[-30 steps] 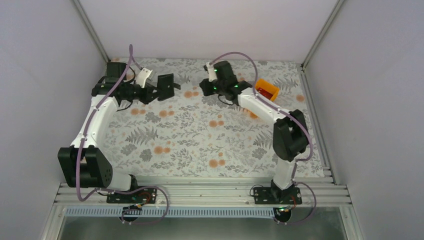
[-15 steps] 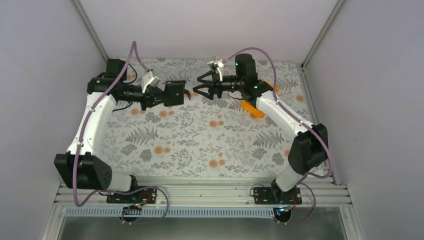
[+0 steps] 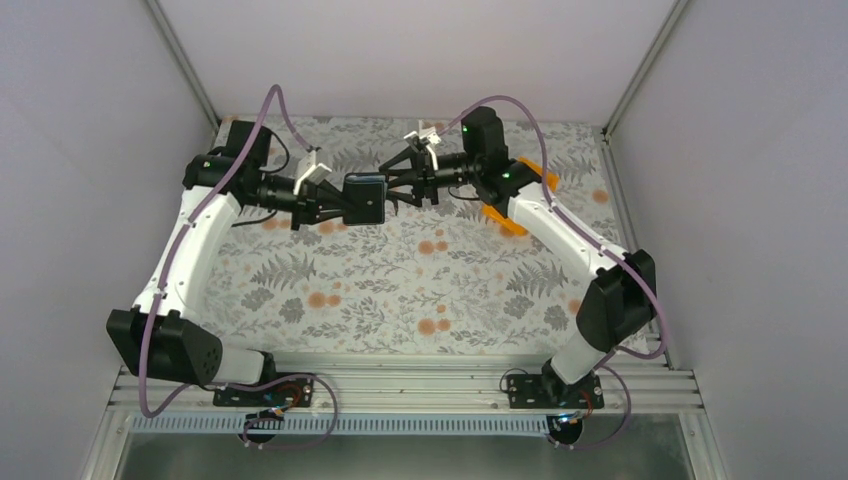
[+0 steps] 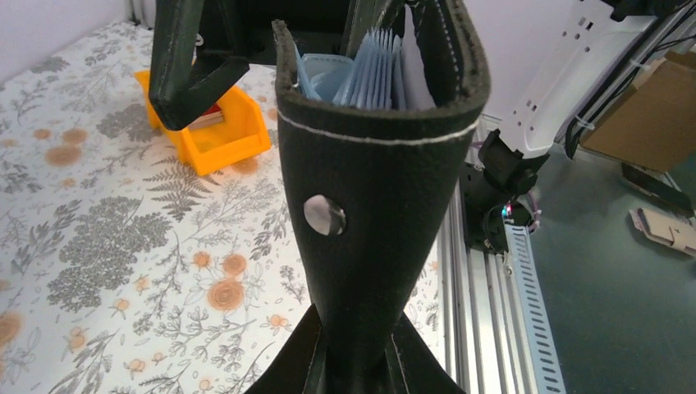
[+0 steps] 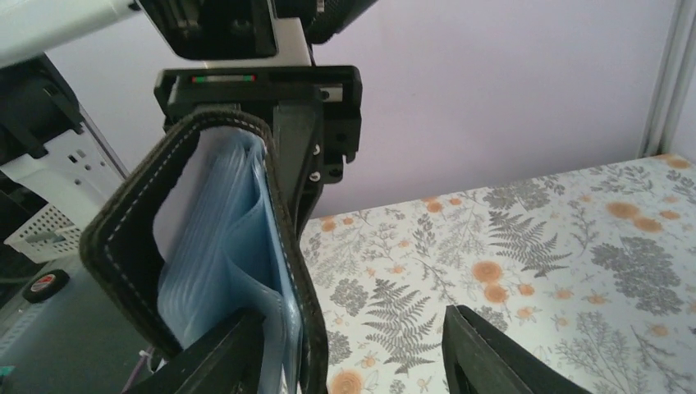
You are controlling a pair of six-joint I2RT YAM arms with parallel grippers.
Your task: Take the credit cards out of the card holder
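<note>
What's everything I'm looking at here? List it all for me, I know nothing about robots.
card holder: one, black, with grey-blue pockets, held in the air over the far half of the table.
bin: one, orange, on the table at the far right.
red item: one, inside the bin, mostly hidden.
table: one, covered in a grey and orange floral cloth.
left gripper: one, black, shut on the card holder.
right gripper: one, black, open at the card holder's pocket end.

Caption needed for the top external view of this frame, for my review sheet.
Above the floral table, left jaws clamp the black card holder aloft while right jaws stand open at its pocket end.
</note>
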